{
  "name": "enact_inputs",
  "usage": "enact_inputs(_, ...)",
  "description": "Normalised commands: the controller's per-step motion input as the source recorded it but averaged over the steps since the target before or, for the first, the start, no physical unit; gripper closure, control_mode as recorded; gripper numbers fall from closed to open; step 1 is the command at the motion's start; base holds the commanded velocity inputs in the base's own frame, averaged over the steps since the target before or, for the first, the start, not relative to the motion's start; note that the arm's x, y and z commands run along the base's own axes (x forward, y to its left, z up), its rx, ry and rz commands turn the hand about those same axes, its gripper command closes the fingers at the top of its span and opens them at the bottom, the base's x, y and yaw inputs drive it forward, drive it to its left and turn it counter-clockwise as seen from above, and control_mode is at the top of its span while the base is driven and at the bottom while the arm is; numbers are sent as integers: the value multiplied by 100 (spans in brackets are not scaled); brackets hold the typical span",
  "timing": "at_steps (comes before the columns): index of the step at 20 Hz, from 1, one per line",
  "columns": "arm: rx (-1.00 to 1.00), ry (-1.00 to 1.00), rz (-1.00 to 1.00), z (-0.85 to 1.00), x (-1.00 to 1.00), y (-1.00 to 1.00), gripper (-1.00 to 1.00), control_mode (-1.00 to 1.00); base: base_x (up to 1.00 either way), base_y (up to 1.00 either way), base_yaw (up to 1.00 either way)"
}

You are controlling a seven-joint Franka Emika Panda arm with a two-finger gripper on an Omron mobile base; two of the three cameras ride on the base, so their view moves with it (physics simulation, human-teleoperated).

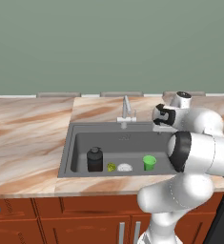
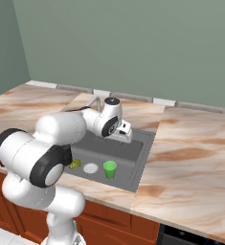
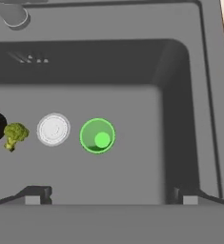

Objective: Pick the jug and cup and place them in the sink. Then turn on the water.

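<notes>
Down in the sink stand the jug and cup, while the tool hovers above with jaws spread and empty; the faucet, probably stiff and slick, wants a push at its lever.

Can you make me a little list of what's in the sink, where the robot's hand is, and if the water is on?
sink: dark grey basin set in the marble counter
jug: standing upright in the sink, left of the drain
cup: green, upright in the sink, right of the drain
drain: white and round, between jug and cup
broccoli: small piece beside the jug
faucet: silver, at the back rim; no stream seen
gripper: open, holding nothing, above the sink
left to do: turn on the water
</notes>
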Motion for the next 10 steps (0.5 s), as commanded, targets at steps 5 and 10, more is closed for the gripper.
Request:
enact_inputs(5,3,-4,0,7,-10,-15,-100,-100,0,0,0)
enact_inputs(10,5,-8,0,20,-2,-2,-100,-100,0,0,0)
